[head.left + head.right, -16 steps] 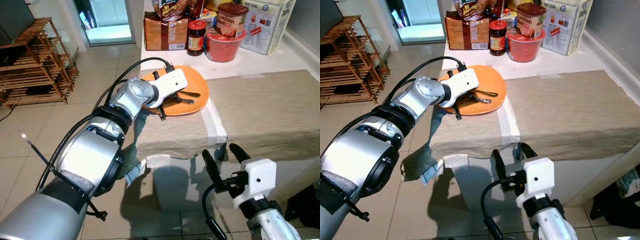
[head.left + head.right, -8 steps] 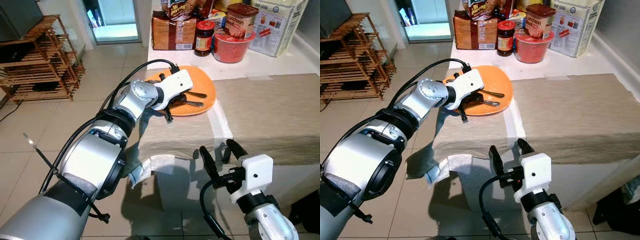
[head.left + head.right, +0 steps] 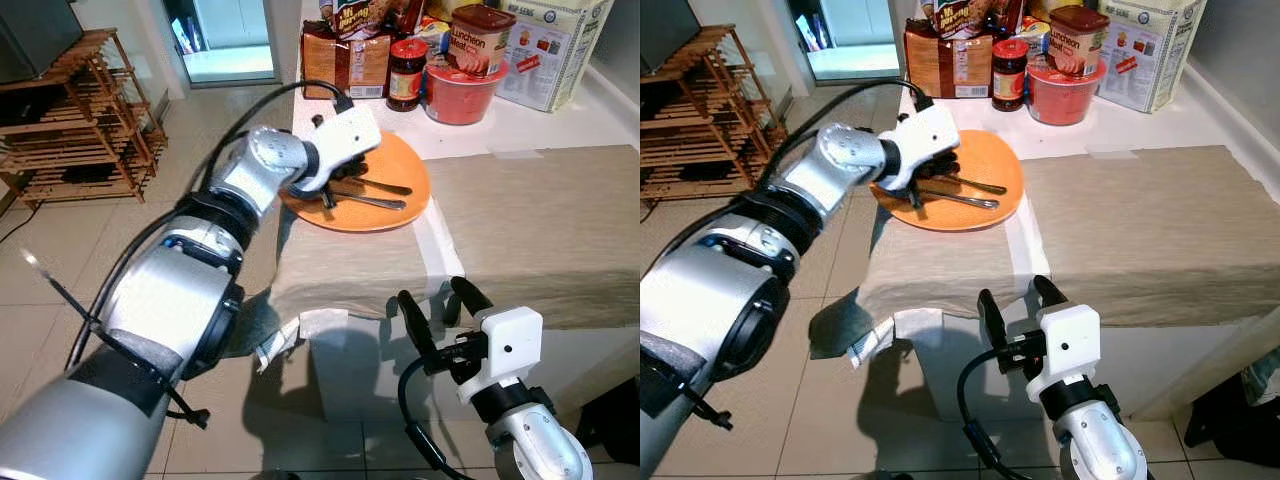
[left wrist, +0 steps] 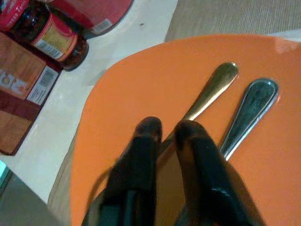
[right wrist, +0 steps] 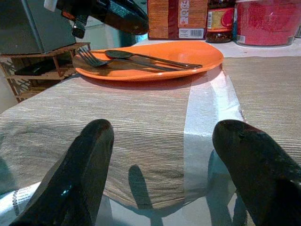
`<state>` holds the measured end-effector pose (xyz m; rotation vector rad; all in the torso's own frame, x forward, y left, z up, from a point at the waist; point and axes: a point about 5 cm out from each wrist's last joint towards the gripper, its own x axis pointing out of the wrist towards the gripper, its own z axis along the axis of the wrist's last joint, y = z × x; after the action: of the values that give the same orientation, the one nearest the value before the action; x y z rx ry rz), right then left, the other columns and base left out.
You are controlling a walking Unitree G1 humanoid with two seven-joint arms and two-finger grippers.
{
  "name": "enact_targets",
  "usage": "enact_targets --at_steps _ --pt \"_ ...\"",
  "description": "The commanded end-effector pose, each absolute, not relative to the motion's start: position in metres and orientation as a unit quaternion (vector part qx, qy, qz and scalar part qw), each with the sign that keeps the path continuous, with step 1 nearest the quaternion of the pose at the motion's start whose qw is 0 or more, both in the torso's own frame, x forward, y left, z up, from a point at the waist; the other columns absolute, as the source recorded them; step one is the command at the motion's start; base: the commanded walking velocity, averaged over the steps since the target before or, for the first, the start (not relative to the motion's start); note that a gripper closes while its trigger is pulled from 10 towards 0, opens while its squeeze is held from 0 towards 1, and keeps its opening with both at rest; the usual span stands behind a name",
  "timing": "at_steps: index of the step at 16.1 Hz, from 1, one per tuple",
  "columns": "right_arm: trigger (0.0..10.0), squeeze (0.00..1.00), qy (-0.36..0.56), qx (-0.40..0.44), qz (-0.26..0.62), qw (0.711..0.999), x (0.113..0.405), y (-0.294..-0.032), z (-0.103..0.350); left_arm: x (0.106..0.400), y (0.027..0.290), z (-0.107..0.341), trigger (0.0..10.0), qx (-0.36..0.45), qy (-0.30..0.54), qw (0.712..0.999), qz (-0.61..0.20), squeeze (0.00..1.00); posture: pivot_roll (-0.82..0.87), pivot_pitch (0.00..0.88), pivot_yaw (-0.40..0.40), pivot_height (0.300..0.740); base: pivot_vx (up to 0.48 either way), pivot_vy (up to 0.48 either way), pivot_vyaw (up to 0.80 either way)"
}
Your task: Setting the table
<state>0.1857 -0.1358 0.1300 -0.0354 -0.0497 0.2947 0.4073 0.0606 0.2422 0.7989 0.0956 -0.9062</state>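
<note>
Head views: an orange plate [image 3: 385, 195] with a fork [image 5: 94, 59] and spoon [image 3: 372, 185] sits at the table's near left corner on a beige cloth [image 3: 1120, 225]; jars and boxes crowd the far end, a wooden rack [image 3: 75, 120] stands on the tiled floor.

Left wrist: the left gripper [image 4: 162, 129], fingers nearly together, hovers over the cutlery handles.

Right wrist: the right gripper [image 5: 164, 141], fingers wide apart, faces the table edge.

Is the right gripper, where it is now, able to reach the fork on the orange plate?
Probably not yet. The right gripper hangs open at the table edge, and the fork lies on the orange plate across a stretch of tablecloth, with the left gripper over it.
</note>
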Motion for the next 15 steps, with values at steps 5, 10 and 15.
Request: enact_targets --at_steps 5,10,15 --pt "10.0 0.00 -0.024 -0.018 0.152 0.988 0.185 -0.135 0.128 0.407 0.084 0.222 10.0 0.431 0.087 0.796 -0.416 1.00 -0.12 0.040 0.101 0.740 0.000 0.000 0.00" --pt "10.0 0.00 -0.020 -0.020 0.152 0.988 0.179 -0.136 0.129 0.404 0.086 0.205 10.0 0.459 0.107 0.777 -0.418 0.00 -0.14 0.058 0.095 0.740 0.000 0.000 0.00" --pt "10.0 0.00 -0.016 -0.024 0.149 0.988 0.177 -0.139 0.129 0.405 0.079 0.205 10.0 0.457 0.104 0.781 -0.413 0.00 -0.15 0.064 0.094 0.740 0.000 0.000 0.00"
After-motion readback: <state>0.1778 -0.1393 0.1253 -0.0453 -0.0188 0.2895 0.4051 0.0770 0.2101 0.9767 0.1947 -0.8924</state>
